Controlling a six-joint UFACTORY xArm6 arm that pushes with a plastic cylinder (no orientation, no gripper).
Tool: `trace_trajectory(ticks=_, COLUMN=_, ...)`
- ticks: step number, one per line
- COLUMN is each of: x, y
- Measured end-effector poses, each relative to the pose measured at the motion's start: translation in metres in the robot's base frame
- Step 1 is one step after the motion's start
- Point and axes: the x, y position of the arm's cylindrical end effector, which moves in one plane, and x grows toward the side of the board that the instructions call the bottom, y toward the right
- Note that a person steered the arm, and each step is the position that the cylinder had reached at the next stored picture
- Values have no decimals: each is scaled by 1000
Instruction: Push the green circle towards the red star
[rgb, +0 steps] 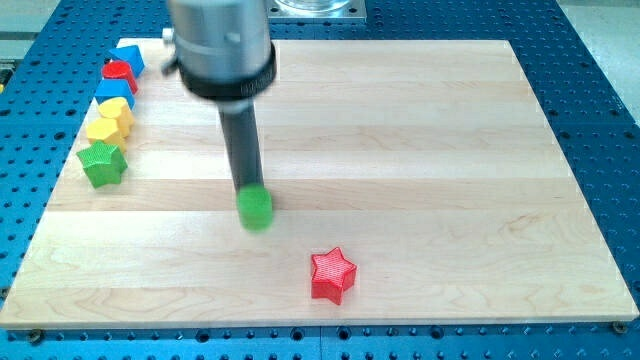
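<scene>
The green circle (256, 208) sits on the wooden board (450, 150) a little left of the middle. The red star (332, 274) lies below and to the right of it, near the view's bottom, a short gap apart. My tip (248, 190) is at the upper left edge of the green circle, touching or nearly touching it. The rod rises from there to the grey arm body at the view's top.
A column of blocks lies along the board's left edge: a blue block (129, 56), a red block (119, 74), another blue block (115, 93), two yellow blocks (110, 118) and a green star (102, 163). Blue perforated table surrounds the board.
</scene>
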Motion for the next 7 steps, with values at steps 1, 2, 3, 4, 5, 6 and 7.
trace_trajectory(ticks=1, x=22, y=17)
trace_trajectory(ticks=2, x=-2, y=18)
trace_trajectory(ticks=3, x=-2, y=55)
trace_trajectory(ticks=4, x=18, y=29)
trace_trajectory(ticks=5, x=16, y=-6)
trace_trajectory(ticks=6, x=41, y=-3)
trace_trajectory(ticks=7, x=43, y=7)
